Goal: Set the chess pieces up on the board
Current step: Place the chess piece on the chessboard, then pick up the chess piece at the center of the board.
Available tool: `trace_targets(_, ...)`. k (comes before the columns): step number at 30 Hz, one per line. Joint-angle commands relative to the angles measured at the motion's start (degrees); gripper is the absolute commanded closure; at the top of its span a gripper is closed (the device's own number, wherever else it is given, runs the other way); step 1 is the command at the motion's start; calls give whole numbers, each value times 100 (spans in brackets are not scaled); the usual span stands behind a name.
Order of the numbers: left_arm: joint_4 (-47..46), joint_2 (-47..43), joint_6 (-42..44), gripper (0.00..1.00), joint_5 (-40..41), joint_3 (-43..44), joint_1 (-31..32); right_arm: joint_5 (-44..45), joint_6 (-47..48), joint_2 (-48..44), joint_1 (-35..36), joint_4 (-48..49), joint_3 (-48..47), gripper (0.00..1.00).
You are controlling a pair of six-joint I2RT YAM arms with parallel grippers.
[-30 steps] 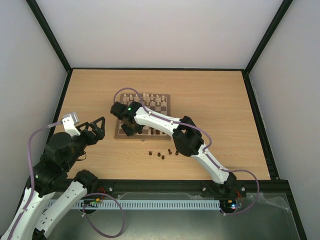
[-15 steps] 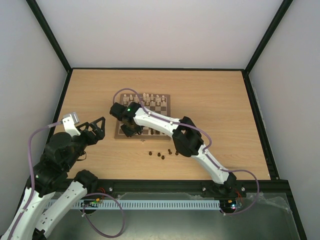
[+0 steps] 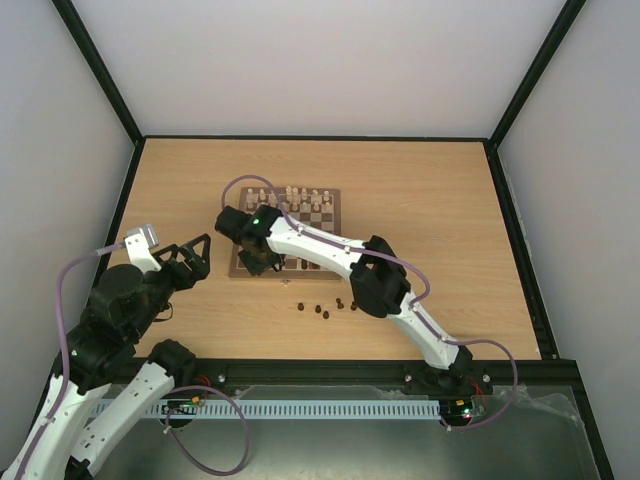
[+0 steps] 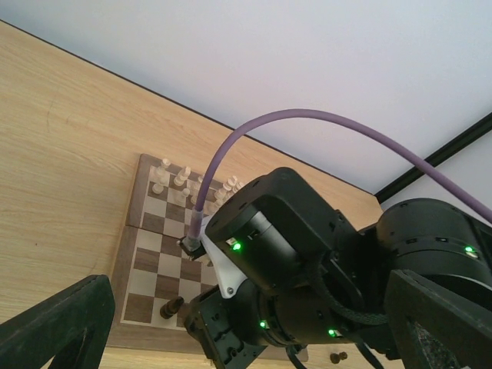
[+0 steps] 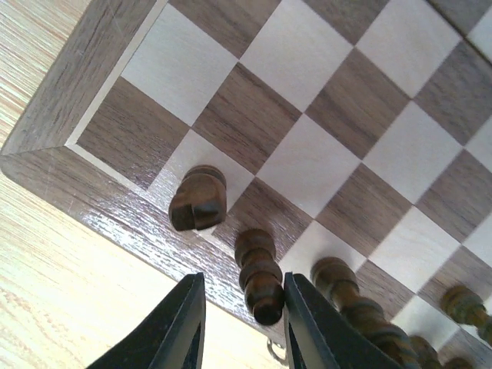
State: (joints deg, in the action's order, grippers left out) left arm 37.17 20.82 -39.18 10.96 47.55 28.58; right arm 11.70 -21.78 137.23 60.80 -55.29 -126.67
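Observation:
The board [image 3: 332,207] lies mid-table. My right gripper [image 3: 261,259] hovers over its near-left corner. In the right wrist view the right gripper [image 5: 244,280] is open around a dark turned chess piece [image 5: 259,273] standing on a near-row square of the board [image 5: 330,100]. The piece touches the right finger [image 5: 307,323], with a gap to the left finger. A dark knight [image 5: 197,200] stands next to the empty corner square, and more dark pieces [image 5: 346,288] fill the row to the right. My left gripper [image 3: 194,257] hangs wide open and empty left of the board.
Several loose dark pieces [image 3: 326,310] lie on the tabletop in front of the board. Cream-white chessmen [image 3: 290,194] fill the far rows. In the left wrist view the right arm's wrist [image 4: 284,254] blocks most of the board [image 4: 146,231].
The right gripper's jaws have parted a little around the dark piece, which stays standing on the board. The left arm has not moved.

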Motion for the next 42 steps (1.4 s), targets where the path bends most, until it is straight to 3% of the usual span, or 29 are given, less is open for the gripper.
trace_targets(1, -122, -14, 25, 1, -50, -70, -37, 200, -128, -412, 38, -395, 126, 70)
trace_targets(14, -190, 38, 22, 1, -147, -118, -37, 393, -239, -1515, 179, -295, 621, 67)
trace_targets(24, -567, 519, 122, 1, -601, -264, -38, 959, -700, -3835, 11, 616, 3637, 57)
trace_targets(30, -810, 965, 191, 1, -970, -371, -37, 432, -884, -4892, -1033, 1334, 5520, 56)
trace_targets(35, -977, 1102, 168, 1, -1087, -480, -37, 85, -855, -5133, -1780, 1794, 6440, 56)
trace_targets(42, -979, 1166, 194, 1, -1088, -507, -37, 30, -837, -4723, -2141, 2136, 6925, 58)
